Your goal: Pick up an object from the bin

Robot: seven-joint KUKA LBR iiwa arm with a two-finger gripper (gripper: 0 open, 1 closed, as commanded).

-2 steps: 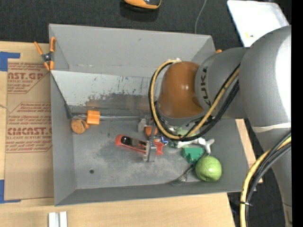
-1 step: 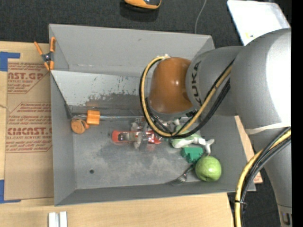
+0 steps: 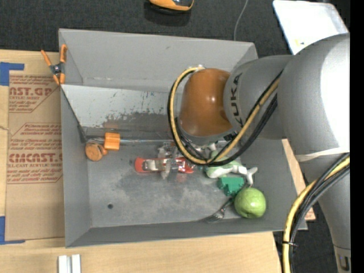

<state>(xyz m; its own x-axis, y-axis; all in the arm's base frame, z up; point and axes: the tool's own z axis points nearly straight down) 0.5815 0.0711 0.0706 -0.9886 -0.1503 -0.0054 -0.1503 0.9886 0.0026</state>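
1. Gripper (image 3: pixel 167 159) sits low over the middle of the grey metal bin (image 3: pixel 114 61), right on top of a long flat red thing with silvery bits (image 3: pixel 147 165) that lies on the floor there.
2. Can't tell if the gripper is spread or pressed together, since its tip blends into the red thing's middle.
3. Arm's rounded orange cover (image 3: pixel 205 104) hangs just above, at about 1 o'clock from the gripper.
4. At 9 o'clock, by the left wall, there's a tan round cork-like piece (image 3: pixel 93 151) touching a small orange block (image 3: pixel 112 141).
5. At 4 o'clock there's a shiny green apple-shaped ball (image 3: pixel 250 202), with a dark green chunk (image 3: pixel 230 184) and a white curvy plastic piece (image 3: pixel 224 171) just beside it.
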